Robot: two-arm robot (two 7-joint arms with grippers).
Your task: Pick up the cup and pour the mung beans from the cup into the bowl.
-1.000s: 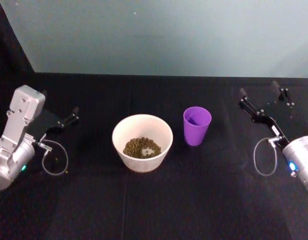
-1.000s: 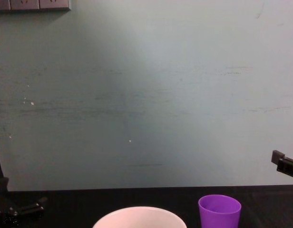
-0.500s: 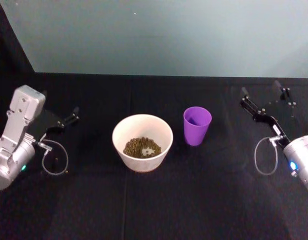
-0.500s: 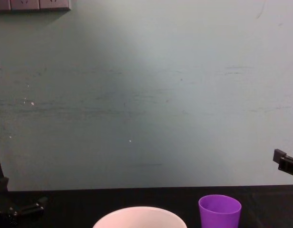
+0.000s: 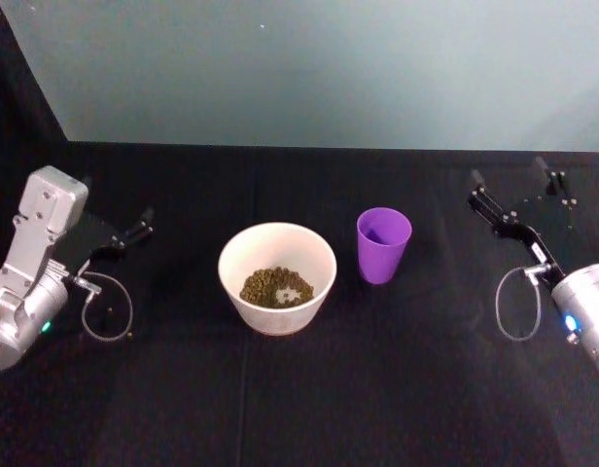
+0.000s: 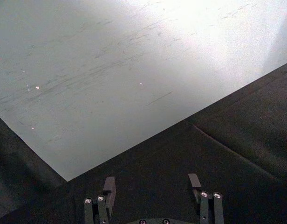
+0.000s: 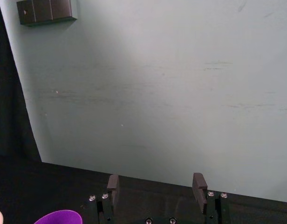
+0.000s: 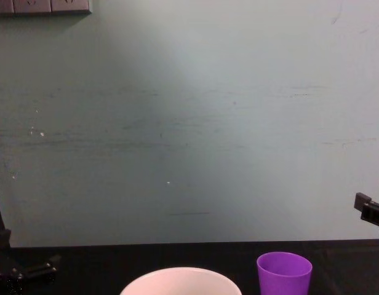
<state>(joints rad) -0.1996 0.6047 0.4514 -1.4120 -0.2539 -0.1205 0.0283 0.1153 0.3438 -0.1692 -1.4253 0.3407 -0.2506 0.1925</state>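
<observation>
**Cup upright beside bowl, both pincers spread and empty**

Purple cup (image 5: 383, 244) stood upright on the black worktop (image 5: 299, 389), just to the right of the bowl (image 5: 277, 277) and apart from it; the bowl sat near the worktop's middle with mung beans (image 5: 276, 287) lying in its bottom; whether the cup held any beans could not be told; right pincer (image 5: 513, 181) was well to the right of the cup, clear of it, fingers spread with nothing between them, as the right wrist view confirmed (image 7: 155, 186); left pincer (image 5: 139, 226) was at the worktop's left side, well apart from the bowl, also spread and empty (image 6: 152, 184); a pale teal wall (image 8: 189, 123) stood behind the worktop
</observation>
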